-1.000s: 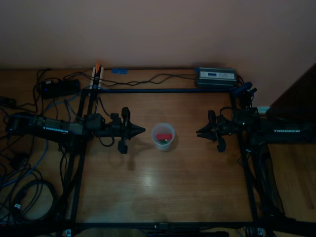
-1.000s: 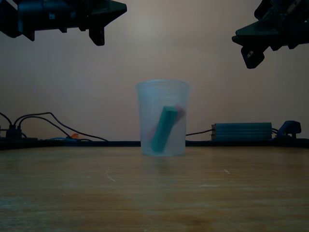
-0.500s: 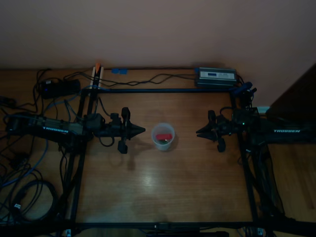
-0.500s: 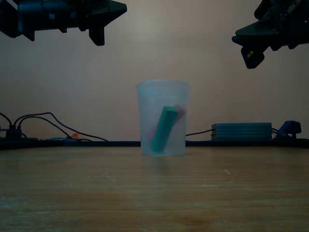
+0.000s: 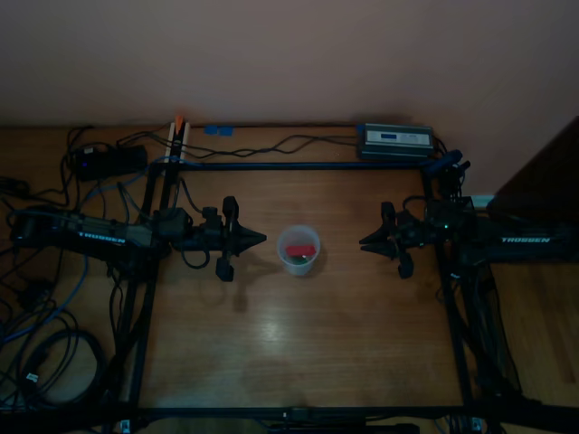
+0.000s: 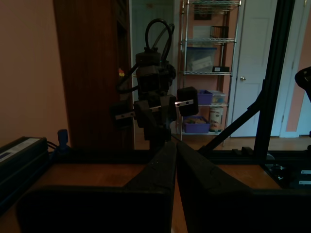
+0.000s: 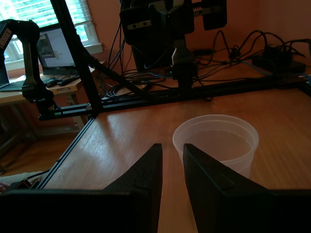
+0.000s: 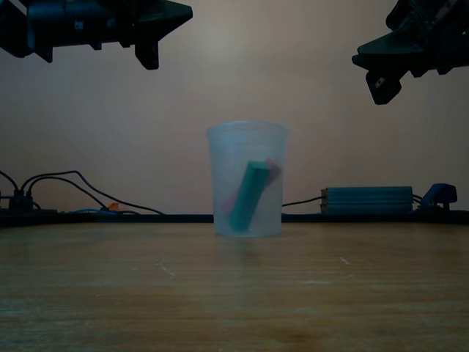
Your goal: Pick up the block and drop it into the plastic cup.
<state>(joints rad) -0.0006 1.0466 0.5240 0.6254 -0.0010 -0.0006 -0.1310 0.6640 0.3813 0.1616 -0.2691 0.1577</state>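
Observation:
The plastic cup (image 5: 298, 250) stands upright in the middle of the wooden table (image 5: 298, 344). Inside it lies the red block (image 5: 299, 247), beside a green piece (image 5: 298, 261). In the exterior view the cup (image 8: 247, 180) shows the green piece (image 8: 247, 196) leaning inside, with a reddish edge of the block (image 8: 273, 167) behind it. My left gripper (image 5: 261, 239) hovers on the top view's left of the cup, shut and empty (image 6: 175, 145). My right gripper (image 5: 365, 242) hovers on the other side, aimed at the cup (image 7: 216, 141), its fingers a narrow gap apart (image 7: 172, 148).
A black metal frame (image 5: 298, 165) borders the table. A grey power box (image 5: 396, 140) and a power strip (image 5: 109, 159) lie at the back by the wall. Cables (image 5: 41, 344) pile up outside the frame on the top view's left.

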